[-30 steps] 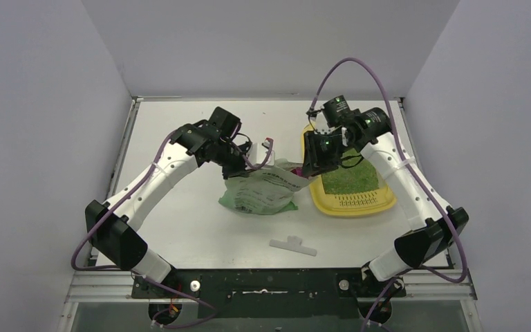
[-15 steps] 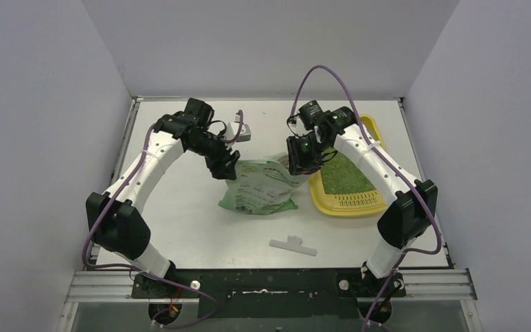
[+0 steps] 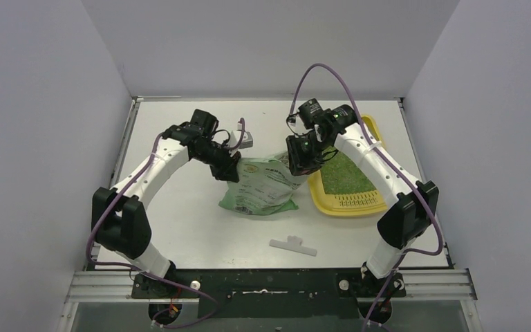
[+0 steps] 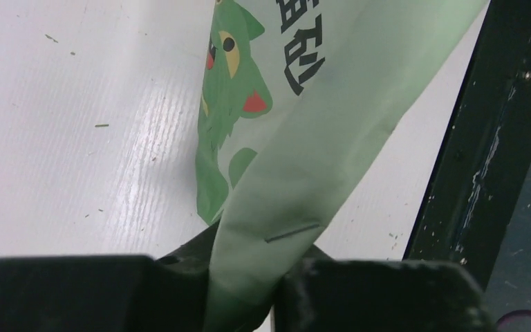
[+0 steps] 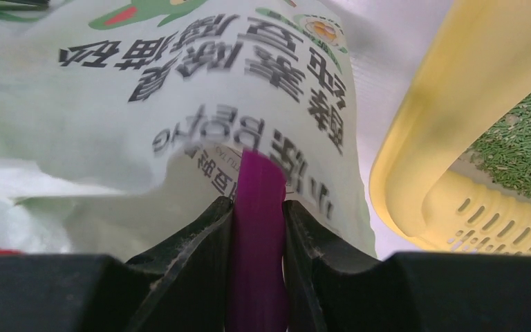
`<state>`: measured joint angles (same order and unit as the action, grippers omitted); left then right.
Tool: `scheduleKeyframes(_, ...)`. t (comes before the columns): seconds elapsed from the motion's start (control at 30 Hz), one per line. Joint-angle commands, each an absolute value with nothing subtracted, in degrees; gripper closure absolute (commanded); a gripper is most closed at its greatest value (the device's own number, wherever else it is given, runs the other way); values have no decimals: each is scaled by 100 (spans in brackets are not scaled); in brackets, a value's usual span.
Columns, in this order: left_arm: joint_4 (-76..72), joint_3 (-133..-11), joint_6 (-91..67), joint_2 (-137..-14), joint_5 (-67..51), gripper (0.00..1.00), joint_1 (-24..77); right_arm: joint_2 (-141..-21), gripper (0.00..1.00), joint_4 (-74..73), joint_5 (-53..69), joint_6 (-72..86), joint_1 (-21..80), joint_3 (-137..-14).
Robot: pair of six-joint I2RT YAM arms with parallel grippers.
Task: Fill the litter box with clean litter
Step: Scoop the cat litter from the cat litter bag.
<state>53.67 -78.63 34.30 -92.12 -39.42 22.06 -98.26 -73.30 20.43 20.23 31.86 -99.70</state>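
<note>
The yellow litter box (image 3: pixel 350 207) lies right of centre, with green clean litter (image 3: pixel 349 176) spread over its floor. To its left a light-green printed bag (image 3: pixel 259 192) slumps on the table. My left gripper (image 3: pixel 227 170) is shut on the bag's upper-left edge; in the left wrist view the film (image 4: pixel 332 104) runs up from between the fingers of my left gripper (image 4: pixel 245 290). My right gripper (image 3: pixel 297 163) is at the bag's mouth. In the right wrist view my right gripper (image 5: pixel 257 232) is shut on a magenta scoop handle (image 5: pixel 257 187), which goes into the bag (image 5: pixel 145 104); the scoop's bowl is hidden. The litter box (image 5: pixel 442 117) and its litter (image 5: pixel 525 145) lie to the right.
A white plastic clip piece (image 3: pixel 293 245) lies near the table's front edge. Grey walls close in the table on the left, back and right. The table's black frame (image 4: pixel 484 138) shows in the left wrist view beyond the bag.
The right gripper moved the scoop slightly left at the bag's mouth. The left gripper dipped and turned while staying shut on the bag's edge.
</note>
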Motion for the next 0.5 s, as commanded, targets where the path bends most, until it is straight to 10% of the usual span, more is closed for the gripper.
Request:
scheduleKeyframes(0.0,4790,-7779,3439,-8860,-4416,98,2259,-9650,100,-7498,1855,1932,3150,-10423)
scheduleKeyframes(0.47,4294,-7095,4367,-8022,-4418,100,2449,-10308,100,-7351,1974,1829,3244,-10059)
